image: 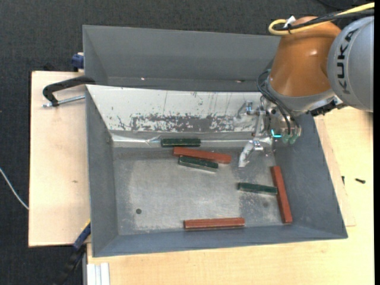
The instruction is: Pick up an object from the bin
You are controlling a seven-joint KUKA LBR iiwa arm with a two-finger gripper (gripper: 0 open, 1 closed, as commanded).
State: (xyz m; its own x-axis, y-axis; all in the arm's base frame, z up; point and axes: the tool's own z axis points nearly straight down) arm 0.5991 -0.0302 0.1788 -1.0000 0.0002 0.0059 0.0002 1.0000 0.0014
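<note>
Fingers [244, 157]: can't tell if wide or narrow. They hang over the back-right floor of the bin [101, 177], under the orange wrist cover [300, 58]. Nearest is the mid red bar; a green bar [257, 188] lies flat, just in front, its right end by the long red bar [282, 193] along the right wall. Left of fingers: mid red bar [202, 155] w/ mid green bar [198, 164] alongside, back green bar [180, 142] behind them. Front red bar [214, 222] lies near the front wall.

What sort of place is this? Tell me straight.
Probably a robotics lab's grasping test cell: a KUKA arm hangs its gripper over a grey metal bin holding loose red-brown bars and dark green bars.
</note>
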